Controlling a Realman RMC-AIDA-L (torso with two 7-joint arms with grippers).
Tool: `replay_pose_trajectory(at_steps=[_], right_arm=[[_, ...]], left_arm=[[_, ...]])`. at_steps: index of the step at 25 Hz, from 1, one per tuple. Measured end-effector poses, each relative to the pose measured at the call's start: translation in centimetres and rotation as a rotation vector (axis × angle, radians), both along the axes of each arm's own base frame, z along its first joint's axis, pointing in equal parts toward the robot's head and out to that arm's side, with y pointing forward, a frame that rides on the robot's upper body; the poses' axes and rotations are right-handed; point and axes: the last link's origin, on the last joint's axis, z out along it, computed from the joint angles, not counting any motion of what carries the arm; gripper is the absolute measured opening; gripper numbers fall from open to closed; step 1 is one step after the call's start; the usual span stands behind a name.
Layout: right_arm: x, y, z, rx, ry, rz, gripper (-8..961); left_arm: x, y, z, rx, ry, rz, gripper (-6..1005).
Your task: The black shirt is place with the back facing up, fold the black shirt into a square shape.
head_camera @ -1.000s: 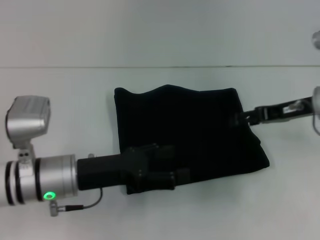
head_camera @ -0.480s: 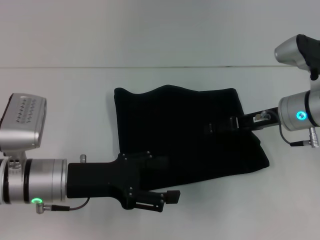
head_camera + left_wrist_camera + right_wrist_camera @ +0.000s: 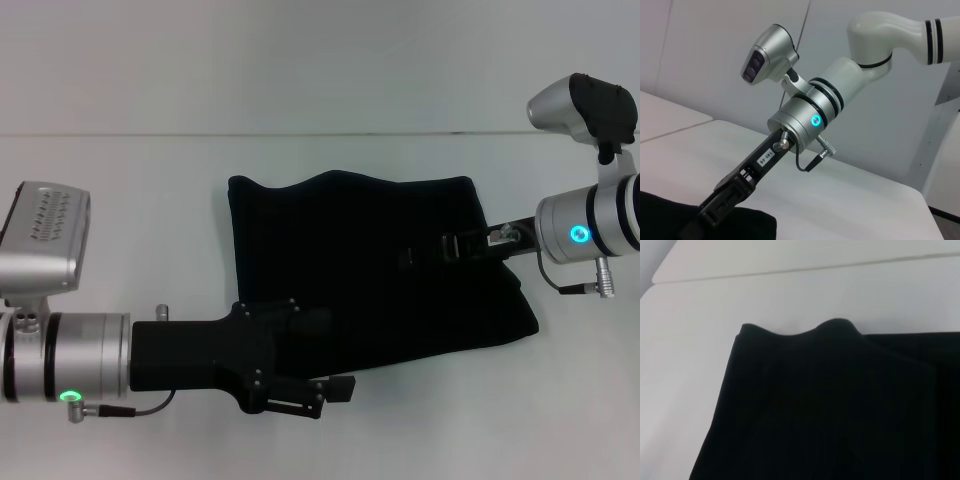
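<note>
the black shirt (image 3: 370, 270) is laid folded on the desk (image 3: 150, 200). the left gripper (image 3: 335, 390) is held at its near edge, the right gripper (image 3: 425, 255) over its right side; the left is still open, whether the right is open cannot be told.

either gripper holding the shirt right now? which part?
No. The left gripper is at the black shirt's near edge; the right gripper is over its right side; the left is still open, whether the right is open cannot be told.

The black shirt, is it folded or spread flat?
Folded: the black shirt lies as a compact, roughly square block, no sleeves or neckline showing.
</note>
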Motion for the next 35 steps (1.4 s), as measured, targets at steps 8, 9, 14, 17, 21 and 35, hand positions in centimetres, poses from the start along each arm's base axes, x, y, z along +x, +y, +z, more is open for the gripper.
replay_pose_trajectory(at_steps=[8,9,14,17,21,35], right_arm=[[-0.2,0.1,-0.2,0.018,0.005,0.022,587],[-0.2,0.1,-0.2,0.02,0.01,0.024,538],[-0.2,0.2,-0.1,0.03,0.018,0.036,318],[-0.3,0.2,-0.1,0.041,0.031,0.058,197],[-0.4,0.1,0.1,0.066,0.068,0.099,88],[-1.0,0.5,4.5,0.126,0.124,0.243,61]], left_arm=[[0.0,0.1,0.1,0.004,-0.002,0.005,930],[0.0,0.1,0.1,0.003,-0.002,0.006,930],[0.0,0.1,0.0,-0.006,-0.004,0.019,930],[0.0,0.1,0.0,-0.012,-0.008,0.031,931],[0.1,0.1,0.1,-0.021,-0.018,0.05,931],[-0.1,-0.3,0.0,-0.048,-0.039,0.094,931]])
